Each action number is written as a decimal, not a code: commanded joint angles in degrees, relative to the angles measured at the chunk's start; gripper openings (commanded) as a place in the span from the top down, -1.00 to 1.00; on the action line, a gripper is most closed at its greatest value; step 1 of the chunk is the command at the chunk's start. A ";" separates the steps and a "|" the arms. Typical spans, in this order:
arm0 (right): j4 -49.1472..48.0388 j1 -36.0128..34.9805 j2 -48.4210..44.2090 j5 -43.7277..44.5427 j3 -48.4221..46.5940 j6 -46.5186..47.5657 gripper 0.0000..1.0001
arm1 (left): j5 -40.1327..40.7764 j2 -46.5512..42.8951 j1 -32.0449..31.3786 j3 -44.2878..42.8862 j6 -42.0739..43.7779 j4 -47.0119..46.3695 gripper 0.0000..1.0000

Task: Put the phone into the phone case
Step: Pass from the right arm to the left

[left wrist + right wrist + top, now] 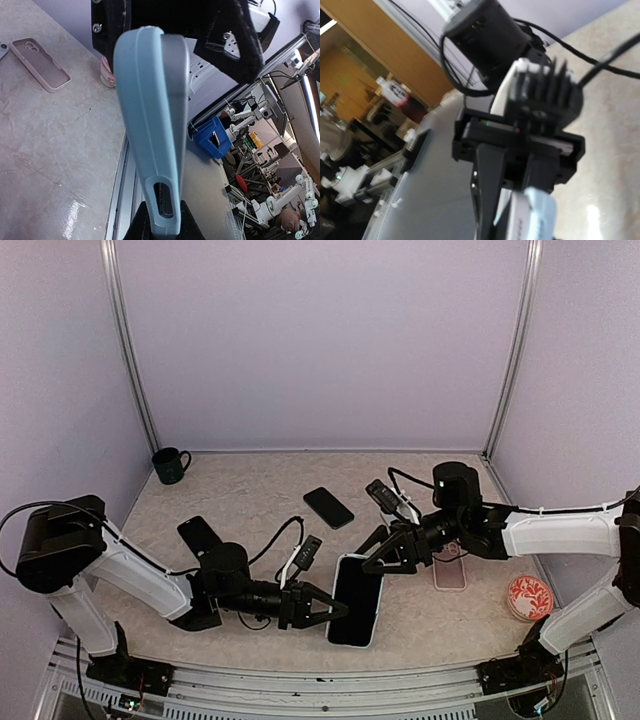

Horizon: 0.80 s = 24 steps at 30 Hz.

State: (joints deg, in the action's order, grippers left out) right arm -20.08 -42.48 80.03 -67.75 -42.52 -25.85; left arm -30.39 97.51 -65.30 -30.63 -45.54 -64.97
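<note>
A phone with a black screen sits in a light blue case [357, 602], held up off the table by my left gripper. My left gripper [333, 608] is shut on its lower end; in the left wrist view its black fingers [192, 227] pinch the case [150, 125] at the port cut-out. My right gripper [374, 562] is open around the upper end, its fingers on either side of the case in the left wrist view [165, 22]. The right wrist view shows the cased phone [535, 215] running up to the left gripper [520, 192].
A pink empty case [449, 570] lies right of the grippers and also shows in the left wrist view [40, 64]. Two black phones [328, 507] [200, 535] lie on the table. A red patterned dish [529, 597] sits at the right, and a dark green mug [170, 466] at the back left.
</note>
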 commanded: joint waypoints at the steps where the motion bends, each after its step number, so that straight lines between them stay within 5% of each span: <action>1: 14.02 -0.50 -2.07 3.13 -6.12 11.75 -0.26 | 1.84 -4.05 -0.27 -2.56 4.83 12.26 1.00; 5: 22.87 -0.54 -1.45 6.87 -9.07 16.78 -0.42 | 2.50 -7.46 -0.33 -3.21 9.43 20.86 1.00; 14: 34.17 -2.81 3.15 11.36 -13.41 23.44 -0.43 | 1.93 -12.52 -0.97 -6.65 17.22 36.64 1.00; 24: 38.39 -4.74 5.46 10.33 -14.70 27.80 -0.34 | 2.17 -14.75 -1.50 -8.21 20.72 42.32 1.00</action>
State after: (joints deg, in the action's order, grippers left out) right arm 15.70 -45.93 84.90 -56.49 -55.88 -0.75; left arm -28.03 85.08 -66.50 -36.80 -27.75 -22.72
